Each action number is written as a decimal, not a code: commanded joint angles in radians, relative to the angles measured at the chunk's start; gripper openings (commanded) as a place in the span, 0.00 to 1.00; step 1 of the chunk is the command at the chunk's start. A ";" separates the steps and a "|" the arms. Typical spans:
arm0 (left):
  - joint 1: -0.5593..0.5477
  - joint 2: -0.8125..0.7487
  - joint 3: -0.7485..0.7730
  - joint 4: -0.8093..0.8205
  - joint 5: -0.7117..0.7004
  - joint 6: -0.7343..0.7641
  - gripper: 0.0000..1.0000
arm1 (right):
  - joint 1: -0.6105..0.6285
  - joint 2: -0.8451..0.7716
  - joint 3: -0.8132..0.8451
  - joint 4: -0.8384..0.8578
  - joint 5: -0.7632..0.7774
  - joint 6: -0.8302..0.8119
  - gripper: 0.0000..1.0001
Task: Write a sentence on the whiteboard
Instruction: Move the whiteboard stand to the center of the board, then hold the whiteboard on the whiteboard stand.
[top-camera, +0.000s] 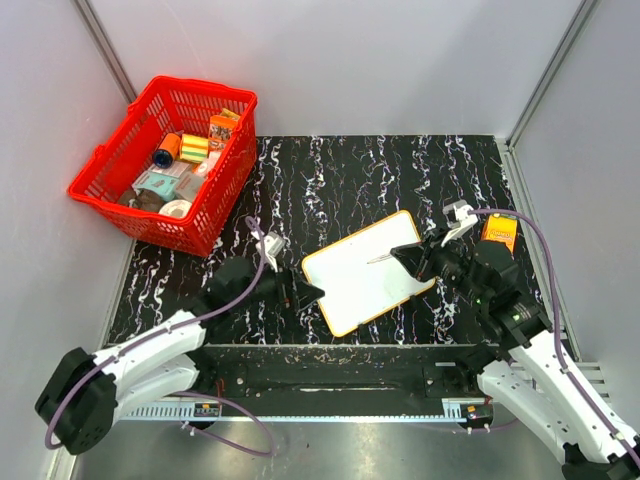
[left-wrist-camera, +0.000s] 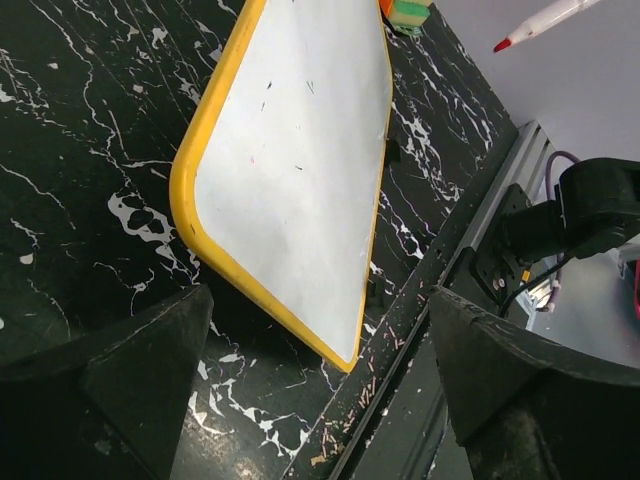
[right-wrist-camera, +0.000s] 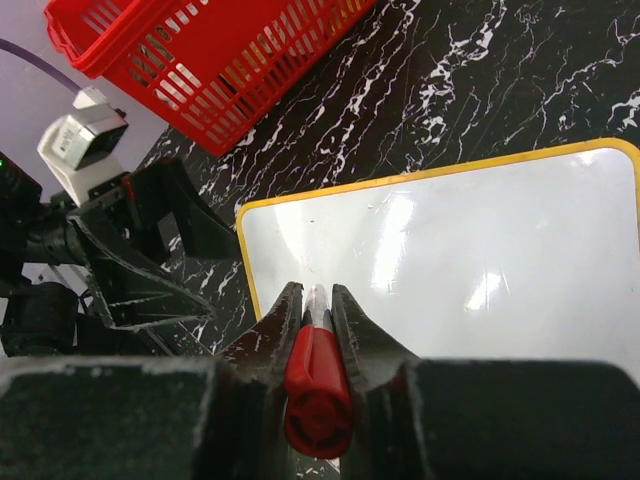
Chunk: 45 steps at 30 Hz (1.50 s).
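Desk (top-camera: 350, 170) has the whiteboard (top-camera: 365, 272) lying flat mid-desk, and it looks blank to me, so no sentence yet and all the writing is left. Left jaws are spread wide by its left corner, while right jaws pinch a red marker (right-wrist-camera: 318, 385), tip off the surface.

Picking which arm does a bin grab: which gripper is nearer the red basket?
Left. The left gripper sits at the whiteboard edge nearer the red basket. The right gripper, holding a marker, is over the opposite edge, farther away.
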 joint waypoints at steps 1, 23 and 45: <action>0.031 -0.088 -0.001 -0.077 0.005 -0.025 0.96 | 0.005 0.013 0.049 -0.006 0.030 -0.029 0.00; 0.229 0.038 0.033 0.031 0.248 -0.066 0.99 | 0.158 0.139 0.081 -0.021 0.319 -0.028 0.00; 0.267 0.418 0.168 0.322 0.554 -0.051 0.47 | 0.161 0.123 0.029 0.097 0.156 0.027 0.00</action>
